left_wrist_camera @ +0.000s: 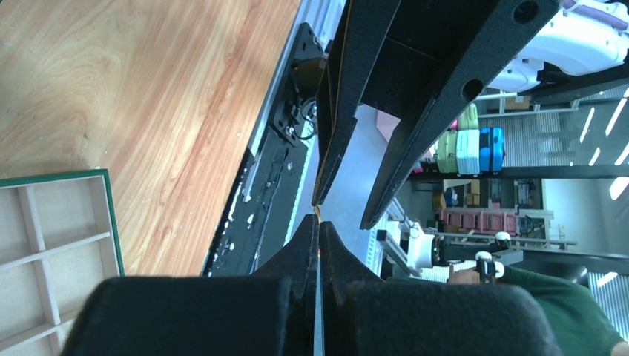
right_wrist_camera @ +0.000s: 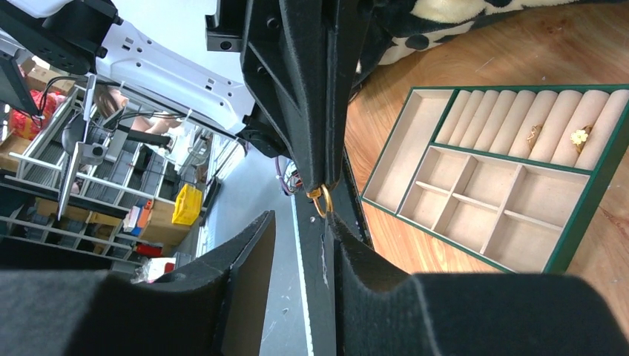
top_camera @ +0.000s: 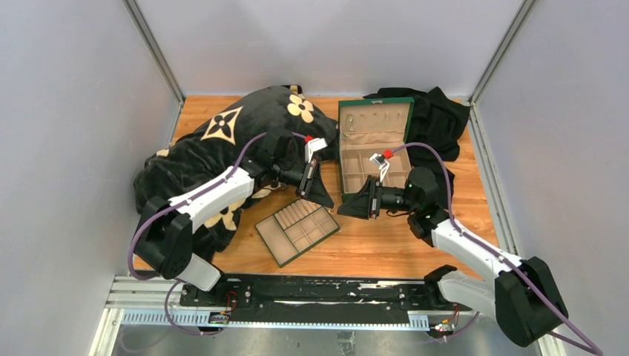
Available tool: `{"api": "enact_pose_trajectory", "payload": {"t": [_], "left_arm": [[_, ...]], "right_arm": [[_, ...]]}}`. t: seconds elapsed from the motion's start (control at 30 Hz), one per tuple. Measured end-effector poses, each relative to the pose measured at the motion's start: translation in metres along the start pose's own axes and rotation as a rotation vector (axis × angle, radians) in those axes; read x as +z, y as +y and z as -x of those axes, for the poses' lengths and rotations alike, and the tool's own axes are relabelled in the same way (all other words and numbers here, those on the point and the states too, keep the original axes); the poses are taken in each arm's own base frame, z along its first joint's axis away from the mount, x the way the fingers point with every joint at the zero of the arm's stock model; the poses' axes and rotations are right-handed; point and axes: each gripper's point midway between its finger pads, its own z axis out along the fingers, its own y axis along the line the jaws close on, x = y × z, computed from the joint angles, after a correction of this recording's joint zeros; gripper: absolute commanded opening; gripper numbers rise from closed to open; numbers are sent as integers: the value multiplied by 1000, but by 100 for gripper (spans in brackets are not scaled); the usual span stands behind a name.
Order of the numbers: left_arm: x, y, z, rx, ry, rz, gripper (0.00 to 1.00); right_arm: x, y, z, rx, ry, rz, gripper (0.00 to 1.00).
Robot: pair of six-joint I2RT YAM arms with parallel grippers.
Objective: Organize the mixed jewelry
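My left gripper [top_camera: 325, 194] is shut on a thin gold ring [right_wrist_camera: 320, 200], held in the air between the green tray [top_camera: 297, 230] and the green box [top_camera: 374, 144]. In the left wrist view the gripper [left_wrist_camera: 319, 221] shows only a gold glint at its closed tips. My right gripper [top_camera: 347, 210] faces it, open. In the right wrist view the gripper [right_wrist_camera: 303, 219] has its fingertips just short of the ring, which hangs by the right-hand finger [right_wrist_camera: 356, 252]. Two small gold pieces [right_wrist_camera: 534, 133] [right_wrist_camera: 578, 137] lie in the tray's roll slots.
A black blanket with beige flowers [top_camera: 222, 141] lies at the back left under my left arm. A black cloth [top_camera: 438, 119] lies behind the open box. The tray's rim also shows in the left wrist view [left_wrist_camera: 111, 215]. The arms' rail [top_camera: 311, 293] runs along the near edge.
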Motion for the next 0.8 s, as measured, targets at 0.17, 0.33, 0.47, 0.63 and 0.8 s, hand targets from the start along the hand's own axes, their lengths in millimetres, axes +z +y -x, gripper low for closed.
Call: {"api": "enact_pose_trajectory", "payload": {"t": [0.17,0.33,0.47,0.63,0.8], "left_arm": [[0,-1,1,-4,-2,-3,0],[-1,-2,1,-8,-2,-8,0],[-2,-4,1,-8,1,-18,0],[-2,-4,1,-7,1,-19,0],[-3,-5,0,-5,2,-20,0]], "right_arm": [[2,-2,-2,14,14,14,33],[4,-2,-2,23,18,30,29],[6,-1,-1,33,24,47,35],[7,-1,0,39,23,56,38],[7,-1,0,37,22,57,38]]}}
